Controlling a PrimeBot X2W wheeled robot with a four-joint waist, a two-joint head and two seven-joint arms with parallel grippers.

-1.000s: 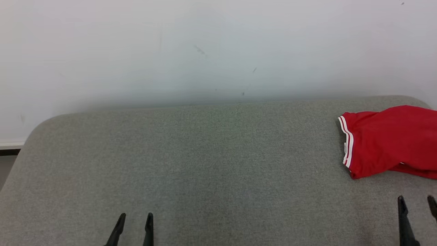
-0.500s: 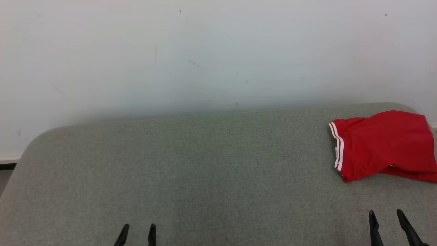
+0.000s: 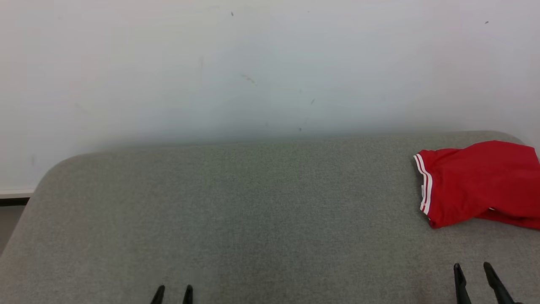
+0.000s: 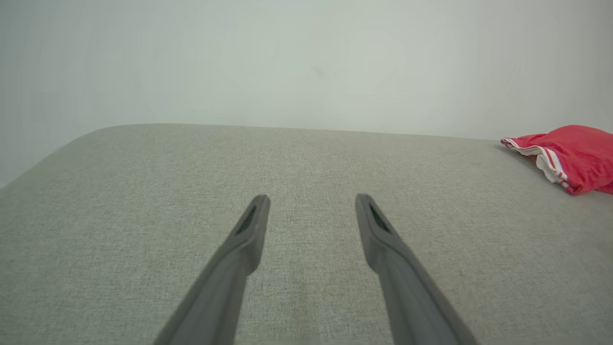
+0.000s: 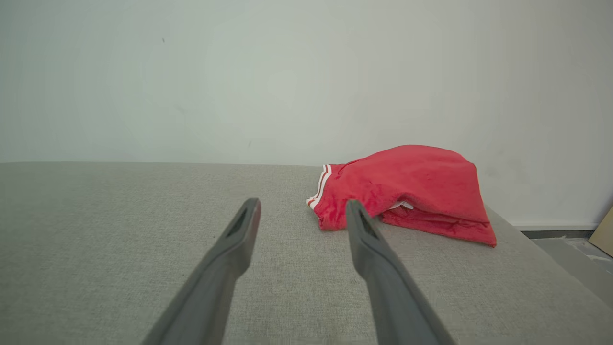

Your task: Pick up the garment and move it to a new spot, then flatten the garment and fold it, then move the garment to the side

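- Head view: the red garment (image 3: 476, 183), trimmed with white stripes, lies in a loose, doubled-over heap at the right of the frame. It sits on the grey cloth-covered counter (image 3: 253, 211), close to the far edge by the pale wall (image 3: 253, 63). The left tool (image 3: 173, 294) peeks in at the bottom left and the right tool (image 3: 473, 274) at the bottom right. Both are spread and hold nothing.
- Left wrist view: the left tool's fingers stand wide apart over bare cloth, with the garment well apart at the right edge of the frame. A reach from here would likely be long, and it could drag the heap sideways rather than lift it.
- Right wrist view: the right tool is spread, with the garment just beyond its right finger. The counter's end drops to the floor at the right of the frame.
  - A push instead of a pinch could shove the heap off that end.
  - Catching only the top layer could let the rest unfurl and trail.
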